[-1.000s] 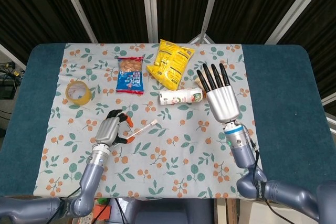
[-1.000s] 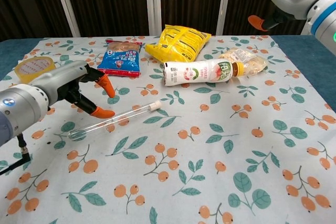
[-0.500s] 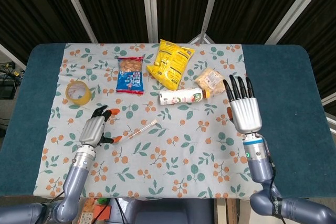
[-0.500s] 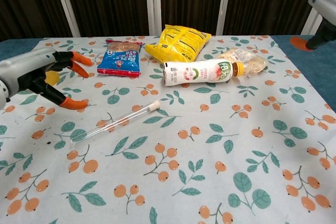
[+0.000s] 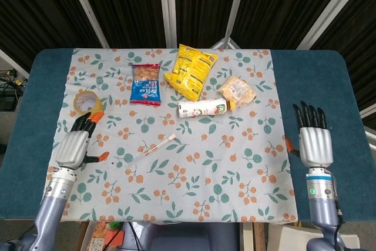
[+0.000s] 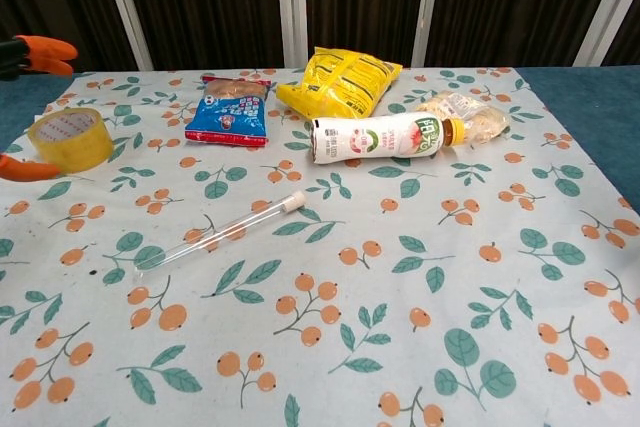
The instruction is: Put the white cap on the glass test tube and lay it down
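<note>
The glass test tube [image 5: 150, 148] [image 6: 210, 233] lies flat on the flowered cloth, its white cap [image 5: 173, 137] [image 6: 293, 201] seated on the end nearer the bottle. My left hand [image 5: 75, 144] hovers open over the cloth's left edge, well left of the tube, holding nothing; the chest view catches only its orange fingertips [image 6: 45, 48] at the left border. My right hand [image 5: 314, 140] is open with fingers straight over the blue table at the right, far from the tube and out of the chest view.
Behind the tube lie a pink drink bottle [image 5: 203, 107] [image 6: 375, 137], a yellow snack bag [image 5: 190, 70] [image 6: 340, 81], a blue snack packet [image 5: 146, 84] [image 6: 229, 109] and a clear packet of snacks [image 5: 237, 90] [image 6: 465, 113]. A yellow tape roll [image 5: 87, 103] [image 6: 68, 138] sits at the left.
Both hands have drawn back outward: the left slid left away from the tube, the right moved right and toward the front off the cloth. The capped tube stays where it lay.
</note>
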